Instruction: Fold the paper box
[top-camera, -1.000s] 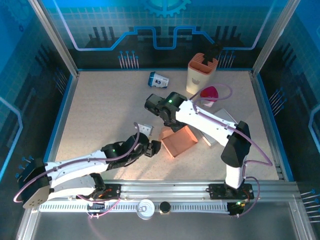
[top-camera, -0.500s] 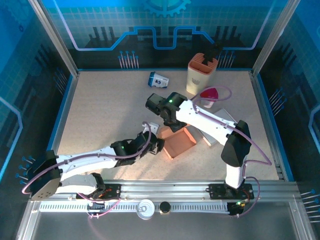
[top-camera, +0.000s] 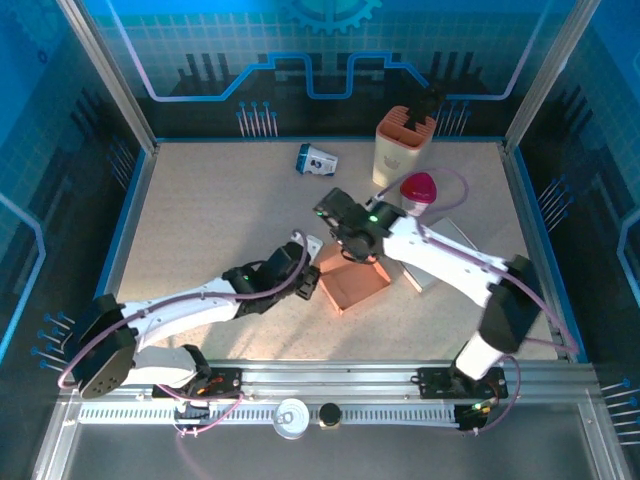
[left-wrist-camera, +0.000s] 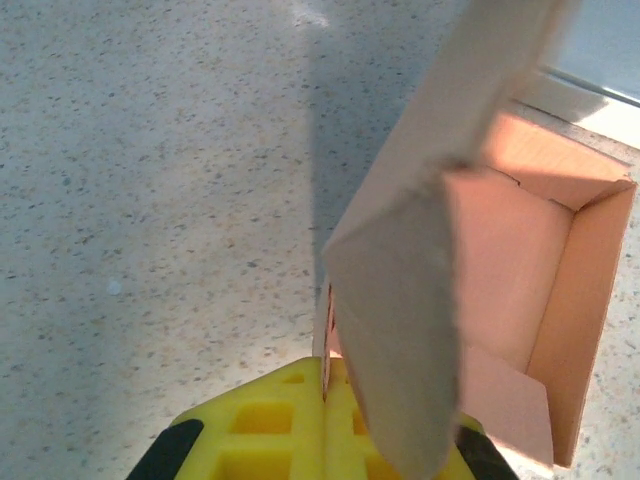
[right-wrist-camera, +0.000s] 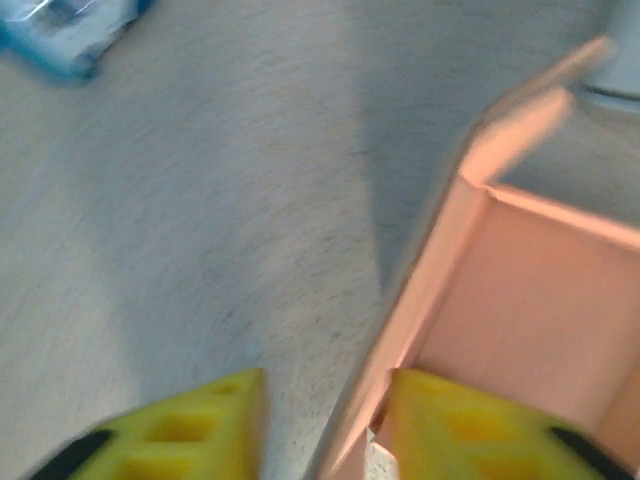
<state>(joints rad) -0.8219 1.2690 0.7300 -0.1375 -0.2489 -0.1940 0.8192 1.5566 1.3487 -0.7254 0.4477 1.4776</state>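
One box (top-camera: 358, 287) sits open-topped near the middle of the desk (top-camera: 220, 210), salmon card with a flap raised over one corner. We see the left gripper (left-wrist-camera: 325, 435) clamped on its near wall. The right gripper (right-wrist-camera: 325, 425) straddles another wall, fingers apart. A grey slab (top-camera: 456, 233) lies just beside the box, under the right arm. A pink-lidded cup (top-camera: 418, 190), a holder (top-camera: 402, 148) and a blue packet (top-camera: 317, 160) stand farther back.

No lettering can be read anywhere. The small blue and white packet (top-camera: 317, 160) at the back carries dark print, perhaps a label, too small to make out. The beige holder (top-camera: 398, 148) bears an unreadable mark.
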